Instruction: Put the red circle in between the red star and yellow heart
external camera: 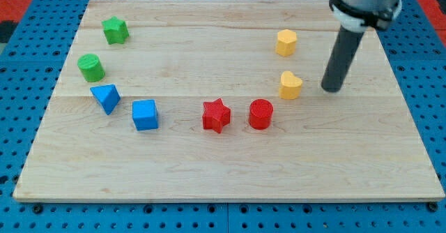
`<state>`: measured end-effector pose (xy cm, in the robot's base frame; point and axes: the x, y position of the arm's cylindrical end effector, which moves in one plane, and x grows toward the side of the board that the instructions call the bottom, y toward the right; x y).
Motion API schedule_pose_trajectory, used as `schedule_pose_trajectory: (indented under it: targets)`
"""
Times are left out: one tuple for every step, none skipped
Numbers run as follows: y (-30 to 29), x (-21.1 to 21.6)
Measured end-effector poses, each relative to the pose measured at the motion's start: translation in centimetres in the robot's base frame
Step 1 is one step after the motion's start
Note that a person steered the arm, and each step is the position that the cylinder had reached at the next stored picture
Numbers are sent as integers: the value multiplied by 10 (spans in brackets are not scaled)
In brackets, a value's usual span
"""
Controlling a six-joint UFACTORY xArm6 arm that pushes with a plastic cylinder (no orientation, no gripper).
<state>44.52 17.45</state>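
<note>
The red circle (260,114) stands on the wooden board, just right of the red star (216,115) and below-left of the yellow heart (290,85). The circle touches neither of them. My tip (332,88) rests on the board to the right of the yellow heart, a short gap away from it, and up-right of the red circle. The dark rod rises from the tip toward the view's top right.
A yellow hexagon (286,42) sits above the heart. At the view's left are a green star (115,30), a green circle (90,67), a blue triangle (106,98) and a blue cube (145,114). The board's right edge (408,100) lies beyond my tip.
</note>
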Motion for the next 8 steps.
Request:
schedule_pose_trajectory:
  targets:
    - [-44, 0]
    - [-57, -19]
    - [-49, -6]
    - [-56, 44]
    - [-82, 74]
    - [-99, 75]
    - [-112, 71]
    - [-113, 56]
